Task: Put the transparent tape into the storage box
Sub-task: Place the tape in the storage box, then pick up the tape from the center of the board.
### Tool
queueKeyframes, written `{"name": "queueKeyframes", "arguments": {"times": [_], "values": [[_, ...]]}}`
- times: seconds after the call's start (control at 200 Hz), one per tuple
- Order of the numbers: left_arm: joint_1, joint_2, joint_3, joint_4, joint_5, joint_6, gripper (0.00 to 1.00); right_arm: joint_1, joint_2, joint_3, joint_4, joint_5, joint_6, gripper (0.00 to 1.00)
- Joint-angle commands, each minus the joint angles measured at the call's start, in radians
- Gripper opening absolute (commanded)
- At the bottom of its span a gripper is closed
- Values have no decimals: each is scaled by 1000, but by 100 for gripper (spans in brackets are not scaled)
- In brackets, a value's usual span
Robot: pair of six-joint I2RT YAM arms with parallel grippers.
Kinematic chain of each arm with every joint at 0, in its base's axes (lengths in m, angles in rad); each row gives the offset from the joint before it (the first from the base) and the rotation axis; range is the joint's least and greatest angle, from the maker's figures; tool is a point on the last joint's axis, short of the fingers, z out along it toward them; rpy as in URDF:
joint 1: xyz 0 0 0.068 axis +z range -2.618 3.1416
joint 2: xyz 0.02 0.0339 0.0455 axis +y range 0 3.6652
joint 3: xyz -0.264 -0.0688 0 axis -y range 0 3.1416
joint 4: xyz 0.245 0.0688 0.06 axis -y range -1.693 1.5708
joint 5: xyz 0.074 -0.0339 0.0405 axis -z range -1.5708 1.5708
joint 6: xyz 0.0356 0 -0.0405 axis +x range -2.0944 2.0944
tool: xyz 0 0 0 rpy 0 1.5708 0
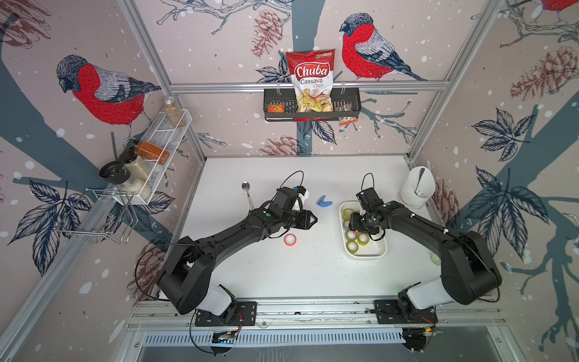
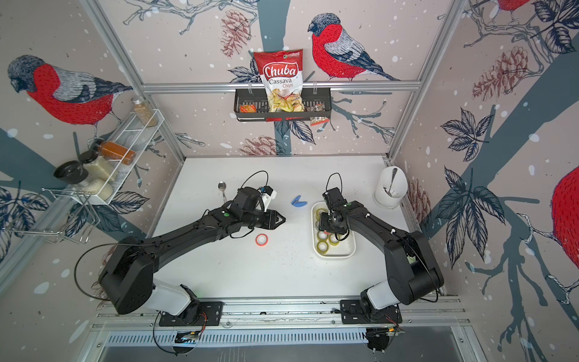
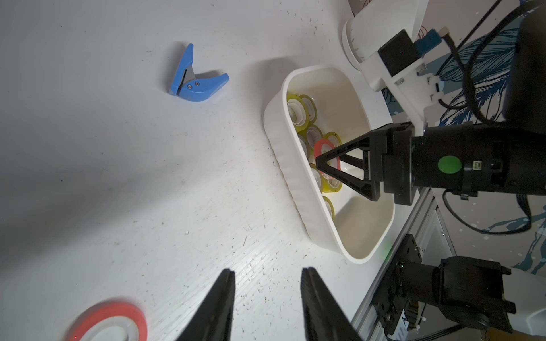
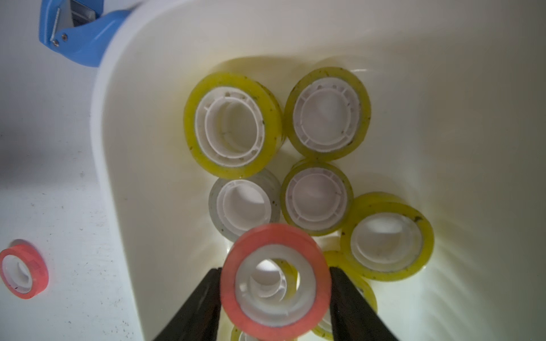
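The storage box [image 1: 363, 256] [image 2: 333, 255] is a shallow white tub on the right of the table. Several yellowish transparent tape rolls [image 4: 326, 113] [image 1: 352, 246] and one greyish clear roll [image 4: 245, 206] lie inside it. My right gripper [image 4: 274, 270] [image 3: 322, 161] hangs over the box interior, shut on a red tape roll [image 4: 274, 233] [image 3: 320, 146] held by its outer edge. A second red roll [image 1: 290, 239] [image 2: 261, 239] [image 3: 109, 321] lies flat on the table left of the box. My left gripper [image 1: 315, 219] [image 3: 269, 270] stands open and empty just above and beyond that roll.
A blue hole punch [image 1: 324, 201] [image 3: 195, 79] lies behind the box's left corner. A spoon [image 1: 247, 191] lies at the far left, and a tall white cup [image 1: 416, 188] stands at the back right. A black basket [image 1: 311, 108] with snacks hangs on the back wall.
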State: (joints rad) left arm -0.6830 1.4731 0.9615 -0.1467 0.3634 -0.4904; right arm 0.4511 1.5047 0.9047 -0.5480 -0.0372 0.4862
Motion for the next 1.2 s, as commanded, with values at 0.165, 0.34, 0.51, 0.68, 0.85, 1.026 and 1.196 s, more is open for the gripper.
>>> {"name": "queueKeyframes", "arguments": {"times": [0.165, 0.34, 0.51, 0.68, 0.85, 1.026, 1.196], "values": [[-2, -8, -4, -8, -18, 22, 42, 8, 43, 42, 43, -21, -26, 56], [-2, -6, -4, -7, -22, 24, 42, 12, 46, 56, 35, -36, -16, 64], [-3, -11, -11, -7, -24, 27, 42, 18, 15, 59, 15, -30, -8, 69], [-1, -28, -24, -9, -33, 23, 42, 18, -37, 69, -19, -9, 3, 69], [0, -70, -57, -20, -60, 21, 42, 53, -111, 88, -31, -4, -48, 65], [13, -106, -115, -25, -62, 1, 42, 128, -138, 127, -59, 9, -135, 63], [53, -151, -170, -29, -57, -34, 41, 224, -120, 163, -68, 10, -199, 64]]}}
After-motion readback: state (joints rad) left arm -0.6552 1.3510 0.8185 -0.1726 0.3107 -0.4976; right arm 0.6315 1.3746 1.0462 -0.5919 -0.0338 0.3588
